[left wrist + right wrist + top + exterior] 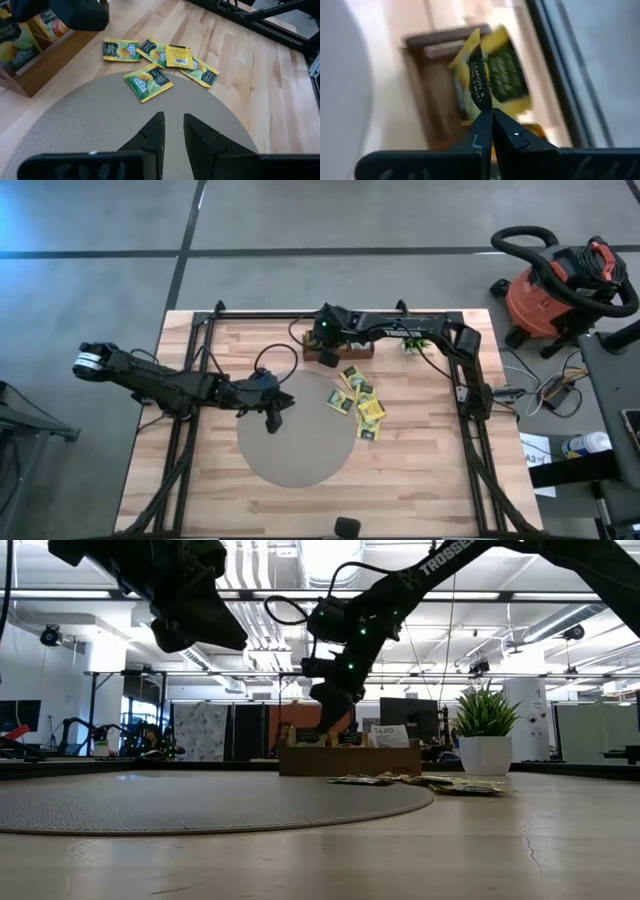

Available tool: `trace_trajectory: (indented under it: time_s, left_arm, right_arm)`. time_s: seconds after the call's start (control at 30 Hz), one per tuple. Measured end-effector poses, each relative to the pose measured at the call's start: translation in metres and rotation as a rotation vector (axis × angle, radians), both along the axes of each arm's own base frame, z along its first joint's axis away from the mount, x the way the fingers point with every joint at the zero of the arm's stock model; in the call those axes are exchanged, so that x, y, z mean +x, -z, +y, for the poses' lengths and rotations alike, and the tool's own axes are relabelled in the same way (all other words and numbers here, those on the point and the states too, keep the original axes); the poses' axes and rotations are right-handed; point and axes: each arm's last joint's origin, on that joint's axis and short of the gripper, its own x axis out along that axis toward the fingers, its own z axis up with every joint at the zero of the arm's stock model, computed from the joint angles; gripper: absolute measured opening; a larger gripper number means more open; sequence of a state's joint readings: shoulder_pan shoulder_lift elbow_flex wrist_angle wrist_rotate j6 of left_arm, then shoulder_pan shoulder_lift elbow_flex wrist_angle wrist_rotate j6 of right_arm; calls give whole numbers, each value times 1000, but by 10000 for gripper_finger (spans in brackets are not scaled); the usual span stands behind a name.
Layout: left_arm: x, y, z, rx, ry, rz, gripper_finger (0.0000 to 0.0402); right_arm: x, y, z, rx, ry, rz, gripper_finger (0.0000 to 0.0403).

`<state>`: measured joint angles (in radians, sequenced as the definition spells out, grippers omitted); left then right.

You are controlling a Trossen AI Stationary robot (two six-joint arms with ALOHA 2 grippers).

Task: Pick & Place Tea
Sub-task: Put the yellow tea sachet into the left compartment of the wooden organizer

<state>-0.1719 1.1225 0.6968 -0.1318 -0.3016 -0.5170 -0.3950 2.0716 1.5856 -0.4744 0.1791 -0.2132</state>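
Note:
Several yellow-green tea sachets (358, 398) lie flat on the wooden table, right of a round grey mat (295, 450); one sachet (148, 81) rests on the mat's far edge. At the back stands the brown wooden tray (352, 352), with sachets (15, 45) upright in it. My right gripper (492, 117) hangs over the tray, shut on a yellow sachet (495, 75). My left gripper (172, 122) hovers over the mat, open by a narrow gap, with nothing between its fingers. My right gripper pinches the yellow sachet between its two fingers at one edge (483, 106). The fingers slant down from the table's right side toward the tray. The sachet sticks out beyond the fingertips, seen nearly edge-on, lowered into the tray.
A small green potted plant (413, 343) stands right of the tray, under the right arm. Black frame rails (470, 430) run along the table's sides. A red shop vacuum (555, 290) sits on the floor beyond the table's right edge.

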Motion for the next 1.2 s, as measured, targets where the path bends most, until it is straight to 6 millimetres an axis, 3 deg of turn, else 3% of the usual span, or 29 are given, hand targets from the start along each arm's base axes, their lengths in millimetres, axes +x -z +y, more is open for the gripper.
trace_trajectory:
  time_s: [0.27, 0.6, 0.77, 1.0, 1.2]
  left_arm:
    - [0, 0, 0, 0, 0, 0, 67]
    - [0, 0, 0, -1, -1, 0, 67]
    - [0, 0, 0, -1, -1, 0, 67]
    - [0, 0, 0, 11, 2, 1, 67]
    - [-1, 4, 8, 85, -102, 9, 67]
  right_arm:
    - [-4, 2, 0, -22, 32, 56, 26]
    - [-5, -7, 1, -4, 95, 8, 117]
    - [-4, -14, 2, -19, 92, -32, 143]
    - [1, -15, 13, -28, 44, -36, 145]
    - [6, -17, 26, -49, -20, -24, 132]
